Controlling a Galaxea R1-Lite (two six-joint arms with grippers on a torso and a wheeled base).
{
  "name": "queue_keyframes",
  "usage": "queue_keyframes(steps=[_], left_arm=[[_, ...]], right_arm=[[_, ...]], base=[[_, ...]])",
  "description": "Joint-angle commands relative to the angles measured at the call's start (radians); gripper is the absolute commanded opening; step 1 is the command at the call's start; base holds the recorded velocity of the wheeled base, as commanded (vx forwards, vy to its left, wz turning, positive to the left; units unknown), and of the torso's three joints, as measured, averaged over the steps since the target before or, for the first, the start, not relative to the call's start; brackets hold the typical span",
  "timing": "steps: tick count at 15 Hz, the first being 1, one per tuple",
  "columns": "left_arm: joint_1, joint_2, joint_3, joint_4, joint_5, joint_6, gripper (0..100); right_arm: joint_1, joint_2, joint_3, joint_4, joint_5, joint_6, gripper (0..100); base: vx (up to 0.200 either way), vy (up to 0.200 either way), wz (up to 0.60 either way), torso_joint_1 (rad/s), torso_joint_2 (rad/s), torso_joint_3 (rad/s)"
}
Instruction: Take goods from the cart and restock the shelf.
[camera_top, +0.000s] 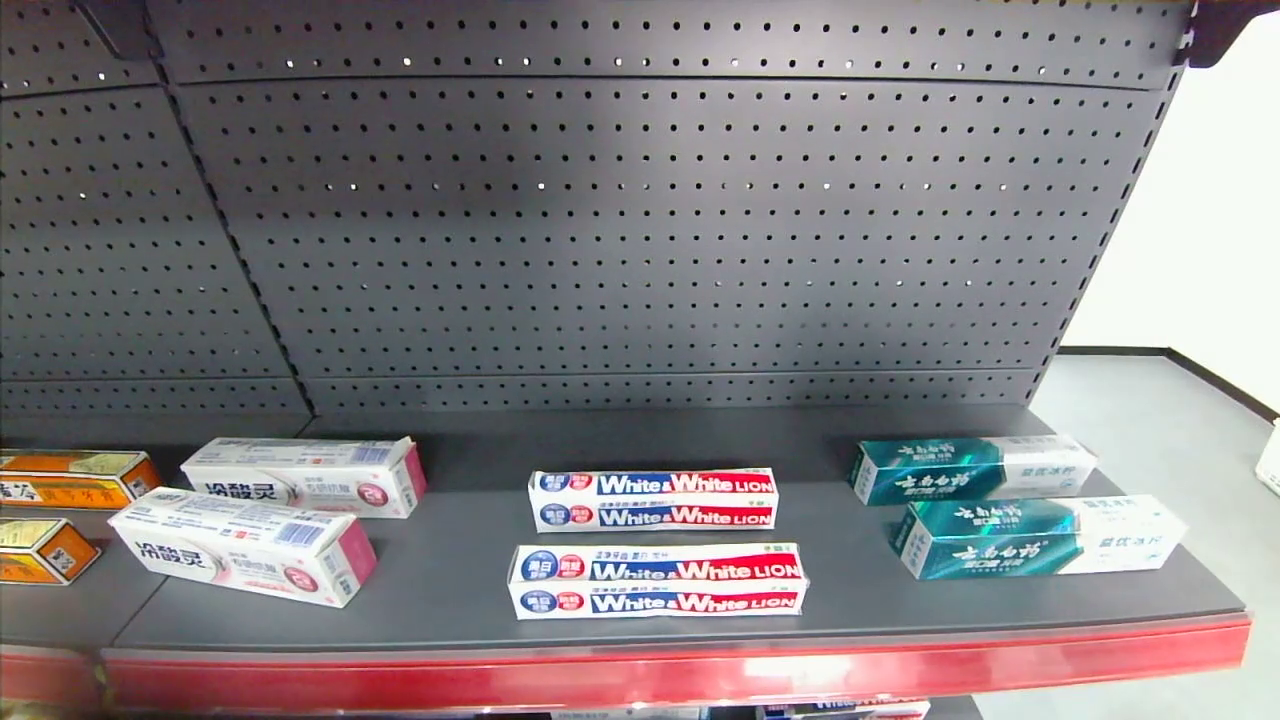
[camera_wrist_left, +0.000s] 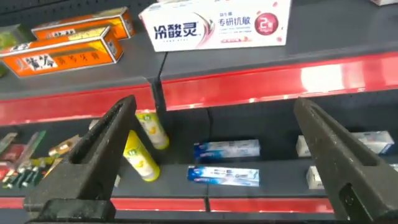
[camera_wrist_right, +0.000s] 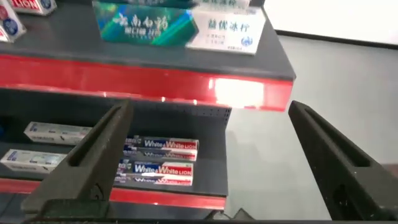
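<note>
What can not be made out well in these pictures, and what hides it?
- Head view: orange boxes, cut off by the left edge.
- Head view: packs under the red shelf edge, cut off by the bottom edge.
- Left wrist view: small goods beside the yellow bottles are blurred; the left gripper covers part.
- Right wrist view: the right gripper covers parts of the lower toothpaste boxes.

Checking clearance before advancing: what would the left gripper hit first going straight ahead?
Probably the shelf's glossy red front edge, framed between the left gripper's open fingers; depth is unclear, so it might pass beneath it.
</note>
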Motion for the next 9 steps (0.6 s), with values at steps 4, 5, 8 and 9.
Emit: queue_keyframes(steps=[4, 5, 8, 9], left_arm=[[0.007, -0.044, 0.023, -0.007, -0.002, -0.064, 100], [0.007, -0.044, 0.023, -0.008, 0.008, -0.07, 100], [0.007, -0.044, 0.023, -0.008, 0.025, -0.062, 100], [0.007, -0.044, 0.023, -0.008, 0.022, -0.071, 100]], right_arm=[[0.0, -0.137, 0.025, 0.046, -0.003, 0.03, 100], [0.006, -0.154, 0.025, 0.046, -0.001, 0.033, 100], [0.0, -0.172, 0.061, 0.015, -0.056, 0.07, 100], [0.0, -0.172, 0.061, 0.014, -0.069, 0.083, 100]], base=[[0.0, 0.0, 0.0, 0.0, 0.0, 0.0], [0.0, 0.0, 0.0, 0.0, 0.0, 0.0], [0.0, 0.0, 0.0, 0.0, 0.0, 0.0], [0.0, 0.0, 0.0, 0.0, 0.0, 0.0]])
